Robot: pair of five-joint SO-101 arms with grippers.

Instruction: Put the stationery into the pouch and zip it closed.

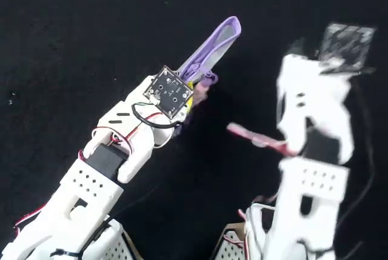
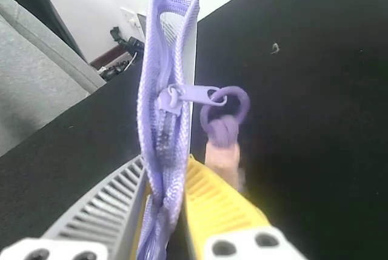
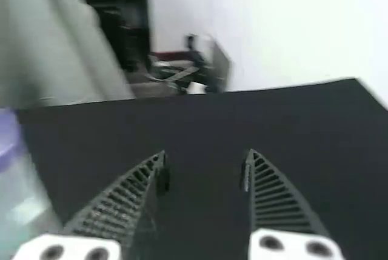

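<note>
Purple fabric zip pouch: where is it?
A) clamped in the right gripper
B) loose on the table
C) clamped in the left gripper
C: the purple fabric zip pouch sits pinched in the left gripper, while the right gripper is open and empty.

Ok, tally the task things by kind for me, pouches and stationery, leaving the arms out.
Pouch: 1, purple
Stationery: none
Total: 1
</note>
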